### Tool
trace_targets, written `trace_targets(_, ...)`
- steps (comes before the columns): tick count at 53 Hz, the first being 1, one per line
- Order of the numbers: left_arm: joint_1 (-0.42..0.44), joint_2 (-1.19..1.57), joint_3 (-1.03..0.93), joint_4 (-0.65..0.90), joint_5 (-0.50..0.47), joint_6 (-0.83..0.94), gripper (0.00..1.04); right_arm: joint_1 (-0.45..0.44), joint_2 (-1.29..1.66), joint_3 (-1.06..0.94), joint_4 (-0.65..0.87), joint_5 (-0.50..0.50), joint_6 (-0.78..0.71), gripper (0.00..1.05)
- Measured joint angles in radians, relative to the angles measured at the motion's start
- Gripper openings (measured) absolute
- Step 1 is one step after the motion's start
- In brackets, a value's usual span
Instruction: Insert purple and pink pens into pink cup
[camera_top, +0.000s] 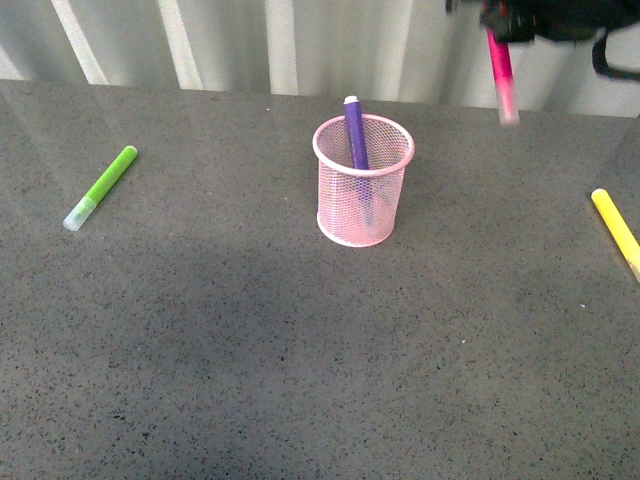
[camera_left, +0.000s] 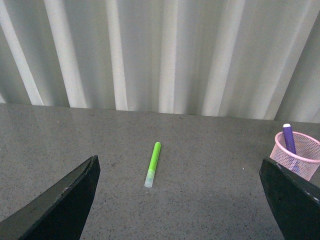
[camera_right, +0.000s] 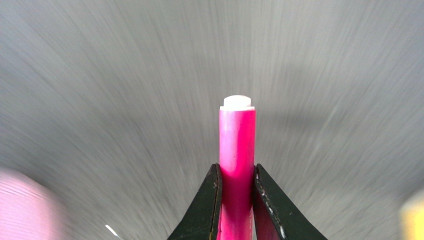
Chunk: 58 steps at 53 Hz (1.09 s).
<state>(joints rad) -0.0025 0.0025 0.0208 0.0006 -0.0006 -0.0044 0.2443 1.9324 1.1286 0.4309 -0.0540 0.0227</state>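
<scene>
Now our right hand (camera_right: 236, 170) grips the pink pen (camera_top: 500, 70), which hangs upright above the surface (camera_top: 200, 350), behind and right of the pink cup (camera_top: 340, 205). The purple pen (camera_top: 354, 130) stands inside that cup. Our left hand (camera_left: 177, 167) is spread wide, the green marker (camera_left: 153, 164) lying ahead of it.

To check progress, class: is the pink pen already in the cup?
No, the right fingers hold the pink pen in the air, away from the cup.
</scene>
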Motion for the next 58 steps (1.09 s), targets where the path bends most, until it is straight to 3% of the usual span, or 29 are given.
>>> trace_targets(10,0.0,0.0,0.0,0.0,0.0,0.0,0.98,0.121,-0.065,-0.147,0.357,-0.021,-0.085,0.11)
trace_targets(20,0.0,0.0,0.0,0.0,0.0,0.0,0.98,0.19,0.037,-0.223,0.575,0.034,-0.085,0.11)
trace_targets(34,0.0,0.0,0.0,0.0,0.0,0.0,0.98,0.227,0.108,-0.201,0.613,0.045,-0.08,0.11)
trace_targets(58,0.0,0.0,0.0,0.0,0.0,0.0,0.98,0.218,0.172,-0.142,0.618,0.045,-0.068,0.11)
